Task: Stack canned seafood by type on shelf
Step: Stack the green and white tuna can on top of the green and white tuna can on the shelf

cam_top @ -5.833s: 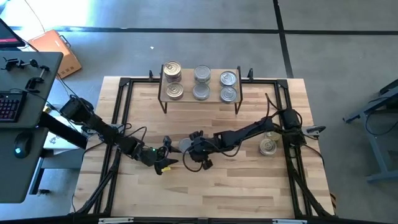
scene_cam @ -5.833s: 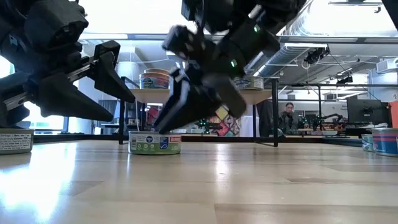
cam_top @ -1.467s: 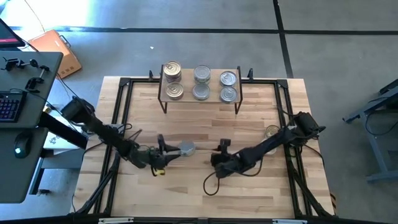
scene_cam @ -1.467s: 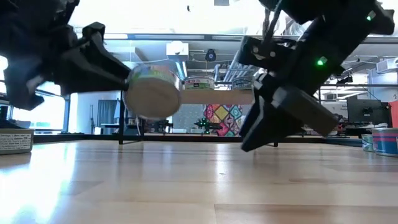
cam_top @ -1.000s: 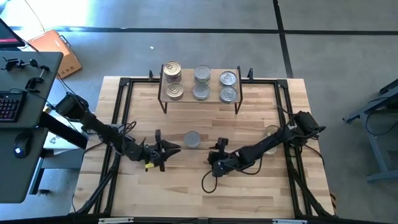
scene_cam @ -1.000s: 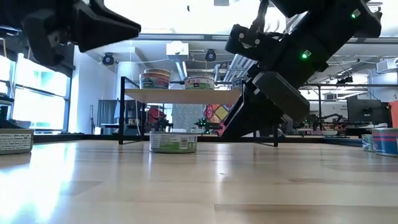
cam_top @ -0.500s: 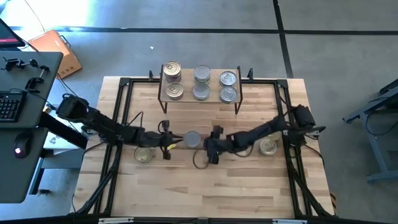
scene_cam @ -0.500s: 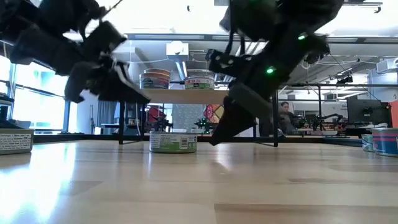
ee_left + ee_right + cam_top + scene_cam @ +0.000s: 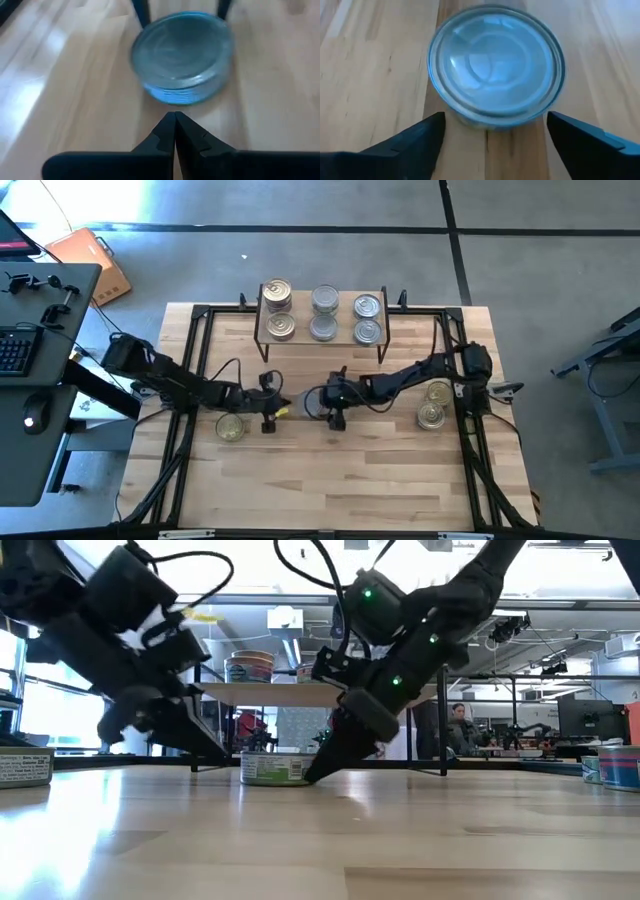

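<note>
A robotics lab: monitors (image 9: 585,720), workbenches and exposed ceiling ducts (image 9: 500,580).

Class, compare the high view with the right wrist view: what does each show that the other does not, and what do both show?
Only the high view shows the shelf with its six tins, both arms, the left claw shut beside the middle tin, and three more tins on the table: one near the left arm and two near the right arm.

Only the right wrist view shows the middle tin's lid close up, and the right claw open, its fingers apart.

Both show that tin on the table, not gripped.
</note>
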You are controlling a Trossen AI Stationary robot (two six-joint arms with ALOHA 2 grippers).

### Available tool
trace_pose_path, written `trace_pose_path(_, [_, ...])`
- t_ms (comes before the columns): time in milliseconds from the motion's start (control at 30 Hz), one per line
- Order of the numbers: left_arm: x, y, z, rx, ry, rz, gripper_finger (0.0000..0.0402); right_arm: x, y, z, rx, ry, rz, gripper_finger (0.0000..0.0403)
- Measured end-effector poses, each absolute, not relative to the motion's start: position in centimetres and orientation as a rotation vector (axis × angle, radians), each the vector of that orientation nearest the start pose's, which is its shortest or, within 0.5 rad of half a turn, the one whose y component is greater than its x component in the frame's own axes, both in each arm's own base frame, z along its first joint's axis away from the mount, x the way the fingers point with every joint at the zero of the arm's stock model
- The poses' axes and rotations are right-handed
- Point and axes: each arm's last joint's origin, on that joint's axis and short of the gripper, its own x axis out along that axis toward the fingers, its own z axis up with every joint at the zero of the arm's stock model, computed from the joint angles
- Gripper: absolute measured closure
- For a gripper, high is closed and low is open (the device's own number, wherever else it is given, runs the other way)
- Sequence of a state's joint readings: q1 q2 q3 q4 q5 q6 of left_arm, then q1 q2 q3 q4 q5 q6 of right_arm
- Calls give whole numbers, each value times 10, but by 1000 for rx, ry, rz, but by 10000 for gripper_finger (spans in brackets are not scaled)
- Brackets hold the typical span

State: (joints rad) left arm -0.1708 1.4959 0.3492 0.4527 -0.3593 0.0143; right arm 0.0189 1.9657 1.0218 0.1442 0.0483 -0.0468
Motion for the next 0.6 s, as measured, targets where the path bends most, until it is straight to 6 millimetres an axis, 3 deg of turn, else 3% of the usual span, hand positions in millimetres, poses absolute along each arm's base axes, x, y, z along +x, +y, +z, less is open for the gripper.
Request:
trace_pose_path(200, [237, -22, 100, 151, 625, 105, 401, 385, 14, 114, -83, 749, 63, 42])
trace_pose_path(333, [242, -23, 95, 135, 595, 79, 401, 384, 28, 114, -3, 755, 58, 41])
trace_pose_path(600, [248, -23, 105, 137, 495, 99, 401, 375, 77, 113, 246, 818, 101, 41])
